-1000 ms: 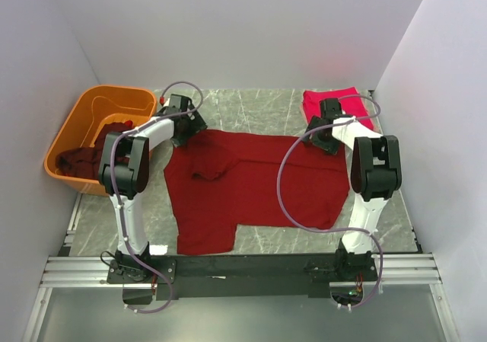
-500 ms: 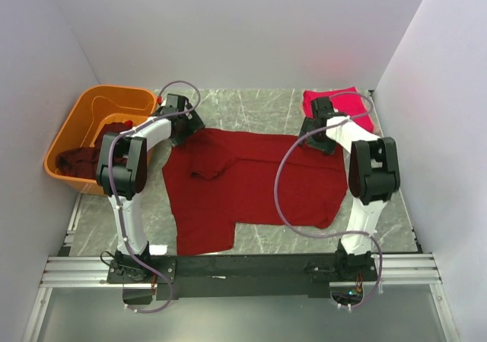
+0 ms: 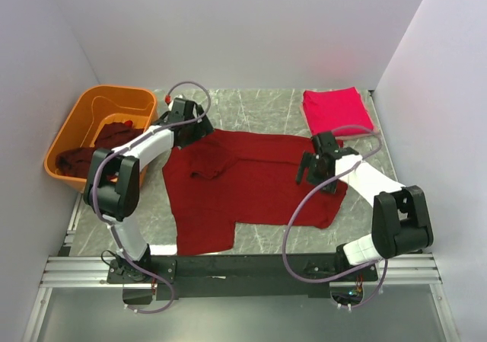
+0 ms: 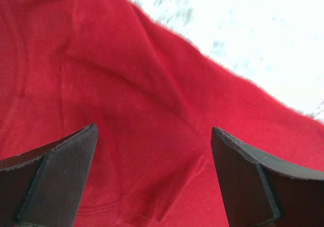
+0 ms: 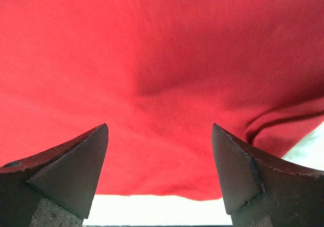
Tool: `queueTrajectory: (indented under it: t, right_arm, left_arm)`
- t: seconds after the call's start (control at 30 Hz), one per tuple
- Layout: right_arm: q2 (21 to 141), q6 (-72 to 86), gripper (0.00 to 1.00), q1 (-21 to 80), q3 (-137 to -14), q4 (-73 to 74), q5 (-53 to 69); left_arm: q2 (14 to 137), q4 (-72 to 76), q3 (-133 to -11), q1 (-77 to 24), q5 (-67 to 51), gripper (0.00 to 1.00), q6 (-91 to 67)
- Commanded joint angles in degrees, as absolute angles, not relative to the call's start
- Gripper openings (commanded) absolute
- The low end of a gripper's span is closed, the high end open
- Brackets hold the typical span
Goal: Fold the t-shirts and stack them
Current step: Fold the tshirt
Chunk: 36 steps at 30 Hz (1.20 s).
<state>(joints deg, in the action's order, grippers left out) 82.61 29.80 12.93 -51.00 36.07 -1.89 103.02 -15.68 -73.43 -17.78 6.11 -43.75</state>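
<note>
A maroon t-shirt (image 3: 251, 186) lies spread nearly flat on the table (image 3: 259, 106), roughly midway between the 2 arms, with a sleeve folded in left of its middle and 1 part hanging down toward the near edge on the left. A crimson-pink t-shirt (image 3: 336, 110) sits folded at the far right corner, apart from the spread one. More dark shirts (image 3: 80, 159) are heaped in the orange tub (image 3: 106, 102) at far left.

The left gripper (image 4: 153, 131) hovers over the far left corner of the spread shirt, close by its hem, jaws as wide as they go and nothing between them but cloth below. The right gripper (image 5: 160, 127) hangs low over the right side of the same shirt, near an edge, jaws also wide and holding nothing.

To my eye this is the start of a fold: both arms are lining up for a pinch. Next, each gripper needs to drop onto the cloth at an edge, close on all the layers there, then lift and carry that side across. The folded-in sleeve needs no smoothing first.
</note>
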Motion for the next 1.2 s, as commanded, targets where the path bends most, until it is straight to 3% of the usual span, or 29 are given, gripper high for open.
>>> queueTrajectory:
  t: [0.0, 0.27, 0.7, 1.17]
  right_arm:
    - [80.8, 32.4, 0.89, 13.9, -47.3, 34.9, 1.4]
    - [79.7, 36.5, 0.89, 11.4, -42.9, 36.8, -4.7]
    - [68.8, 40.3, 0.91, -6.8, -38.7, 43.9, -12.5]
    - [59.7, 33.9, 0.92, -8.6, -44.1, 41.0, -4.3]
  left_arm:
    - [104.1, -12.1, -71.3, -17.8, 2.0, 1.00, -43.2]
    - [110.7, -9.0, -70.7, -17.8, -1.1, 0.99, -43.5]
    - [112.4, -11.3, -67.6, -15.0, 1.4, 0.99, -45.0]
    - [101.9, -14.4, -68.6, -15.3, 3.0, 0.99, -44.9]
